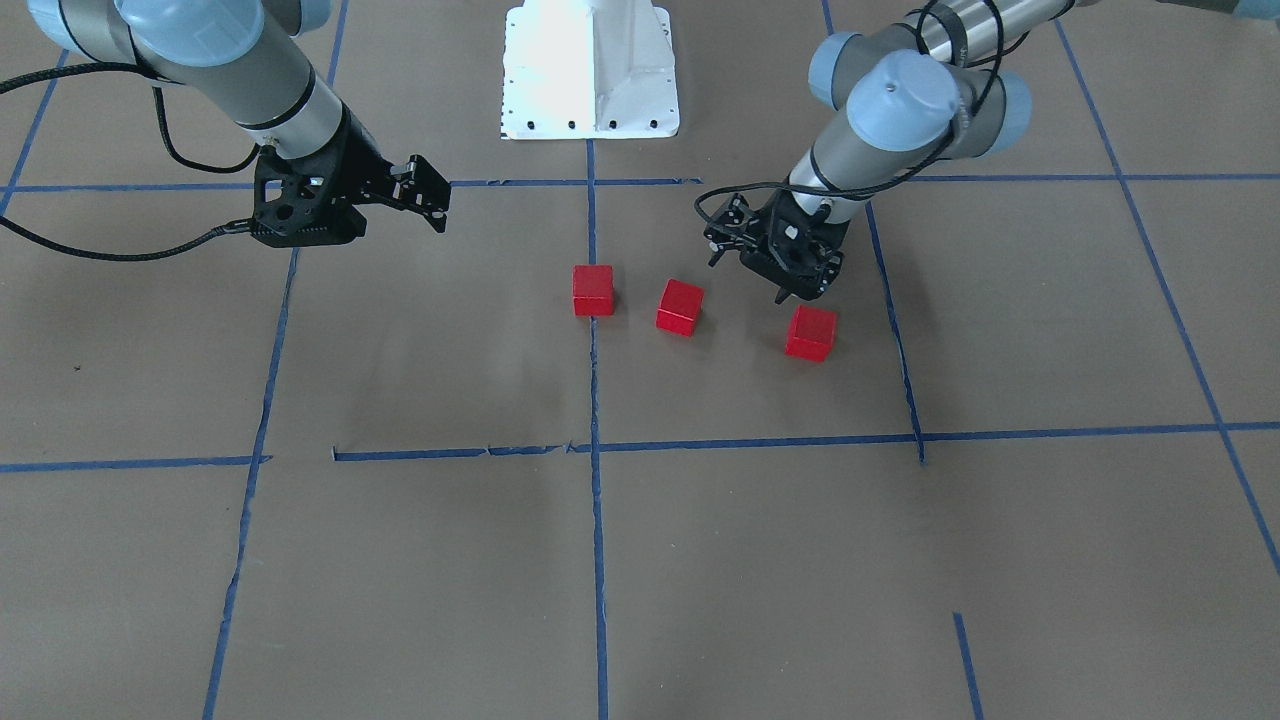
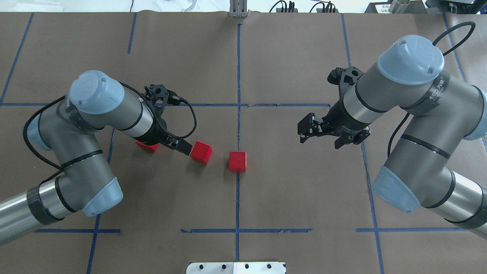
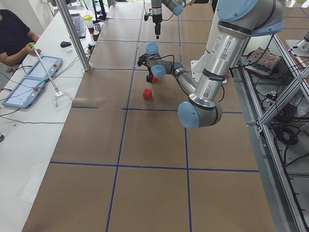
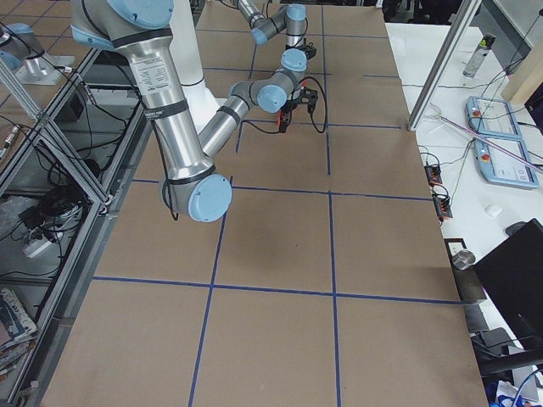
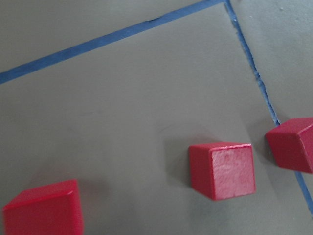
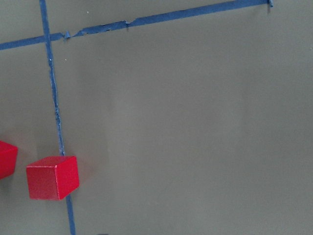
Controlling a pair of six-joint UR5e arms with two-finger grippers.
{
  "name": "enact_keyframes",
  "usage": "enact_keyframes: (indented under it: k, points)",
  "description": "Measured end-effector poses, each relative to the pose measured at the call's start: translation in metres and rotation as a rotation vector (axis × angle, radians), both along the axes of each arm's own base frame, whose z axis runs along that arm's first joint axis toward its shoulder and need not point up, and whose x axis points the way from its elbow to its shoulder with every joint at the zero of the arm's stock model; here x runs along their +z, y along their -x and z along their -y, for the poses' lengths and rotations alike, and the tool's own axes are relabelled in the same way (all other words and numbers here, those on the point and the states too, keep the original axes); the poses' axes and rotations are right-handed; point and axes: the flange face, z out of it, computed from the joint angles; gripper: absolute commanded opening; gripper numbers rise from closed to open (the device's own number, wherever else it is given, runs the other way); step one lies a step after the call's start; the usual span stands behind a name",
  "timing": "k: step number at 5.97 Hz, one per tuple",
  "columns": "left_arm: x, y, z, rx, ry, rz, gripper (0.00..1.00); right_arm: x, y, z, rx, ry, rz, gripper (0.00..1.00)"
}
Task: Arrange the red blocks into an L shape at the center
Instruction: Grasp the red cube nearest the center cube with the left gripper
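Three red blocks lie in a loose row on the brown paper. One block sits on the vertical blue tape line at the center. A second block lies a little to its side, turned at an angle. The third block is partly hidden under my left wrist in the overhead view. My left gripper hovers low between the second and third blocks, looks open and holds nothing. My right gripper is open, empty, and well away from the blocks.
The white robot base plate stands at the table's robot side. Blue tape lines divide the paper into squares. A person sits at a side table with control boxes beyond the table's end.
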Motion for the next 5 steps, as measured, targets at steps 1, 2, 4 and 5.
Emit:
enact_keyframes:
  k: [1,2,4,5]
  points:
    - [-0.008,-0.020,-0.012,-0.035,0.018,0.007,1.00,0.001,-0.001,0.000,0.003,-0.002,-0.003,1.00]
    - [-0.015,-0.043,-0.020,-0.084,0.018,0.025,1.00,0.002,-0.001,-0.001,0.004,-0.002,-0.004,1.00]
    - [-0.024,-0.068,-0.020,-0.141,-0.005,0.058,0.96,0.002,-0.002,-0.001,0.005,-0.002,-0.004,1.00]
    - [-0.024,-0.074,-0.016,-0.164,-0.020,0.072,0.87,0.002,-0.002,-0.001,0.005,-0.001,-0.004,1.00]
